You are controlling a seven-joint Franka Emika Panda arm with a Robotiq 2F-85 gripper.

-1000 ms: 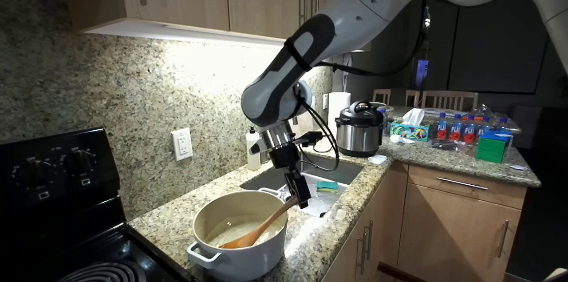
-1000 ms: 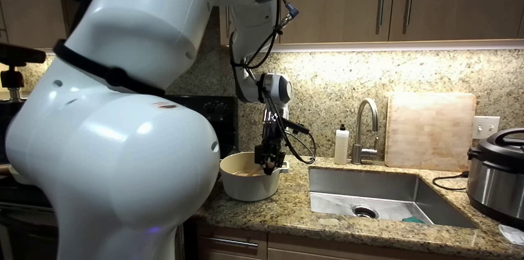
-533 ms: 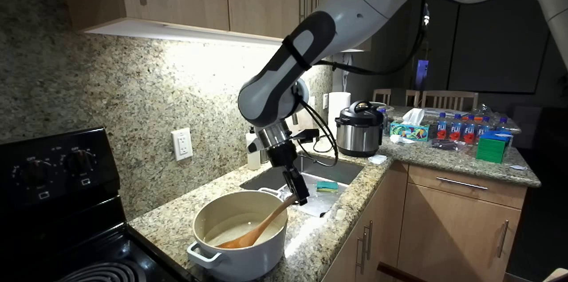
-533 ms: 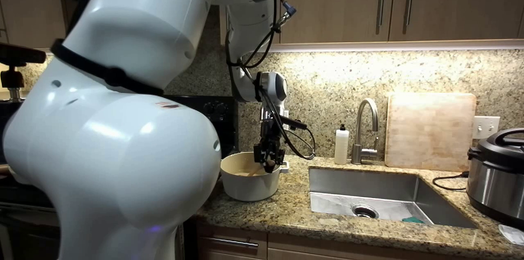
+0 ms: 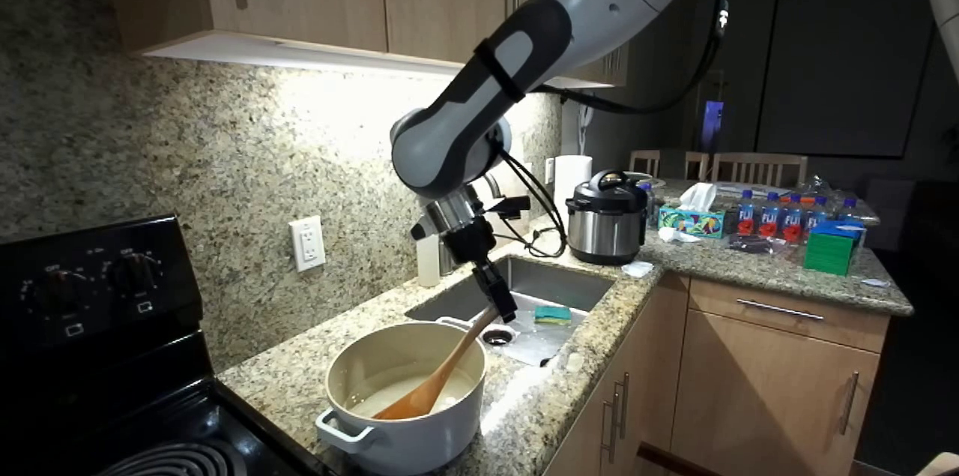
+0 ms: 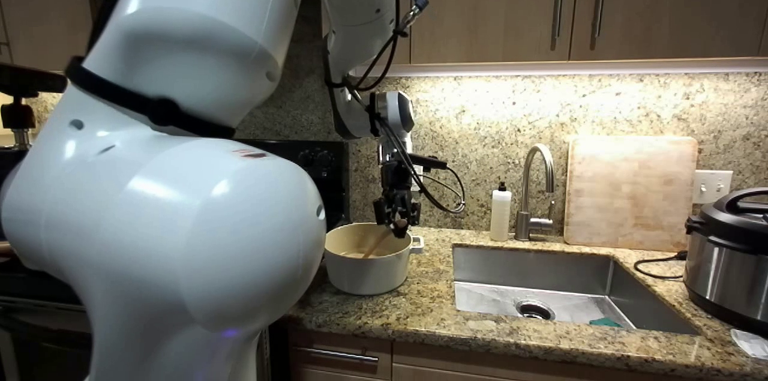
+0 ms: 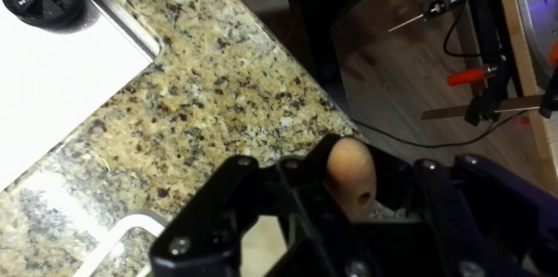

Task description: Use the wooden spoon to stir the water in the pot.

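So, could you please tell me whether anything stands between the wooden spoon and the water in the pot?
Nothing visible does: the gripper holds the wooden spoon by its handle, and the head is down inside the open pot, at the water; how deep it dips I cannot tell.

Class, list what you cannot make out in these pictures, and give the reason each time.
Wooden spoon: lower end hidden by the near wall of the pot in an exterior view.
The pot's body, wrist view: mostly hidden by the claw and cut off by the bottom edge.
Sink floor, wrist view: detail lost in white glare.
Coil burner: cut off by the bottom edge in an exterior view.
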